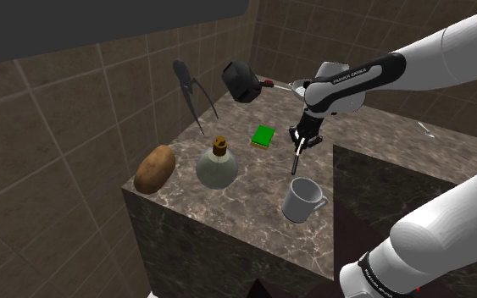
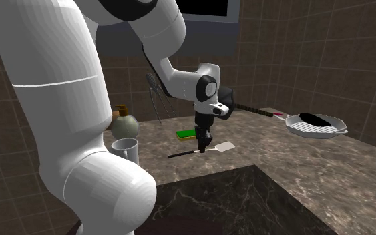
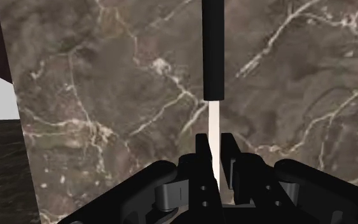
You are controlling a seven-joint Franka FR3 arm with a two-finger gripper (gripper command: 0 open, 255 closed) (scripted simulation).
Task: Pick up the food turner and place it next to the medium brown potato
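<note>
- Food turner [image 1: 296, 162] is seen in the shoulder view as a thin, mostly black stick at the tips of the gripper [image 1: 299, 146], over the dark marbled counter [image 1: 253, 182], between a green sponge [image 1: 263, 136] and a white mug [image 1: 302, 201]
- The brown potato [image 1: 154, 168] is set well apart from it, near the counter's corner toward that view's left, and a round stoppered bottle [image 1: 216, 165] is placed between the potato and the gripper; a pair of tongs is propped against the tiled wall behind them
- In the second exterior view the food turner [image 2: 223, 146] is shown lying roughly level at the gripper [image 2: 204, 143], its pale blade pointed toward that view's right and its thin black handle run out toward the left, low over the counter [image 2: 280, 160]; whether it is touching the stone cannot be told
- The sponge [image 2: 186, 133] is seen just behind the gripper, the mug [image 2: 125, 148] and the bottle [image 2: 123, 123] toward that view's left, and a white skillet [image 2: 316, 125] well apart toward the right
- In the wrist view the food turner [image 3: 213, 51] is clasped at its narrow white shank by the gripper [image 3: 215, 156]; the fingers [image 3: 202, 149] are drawn in close on either side of the shank, and the black handle is extended straight away from them over the veined counter [image 3: 107, 95]
</note>
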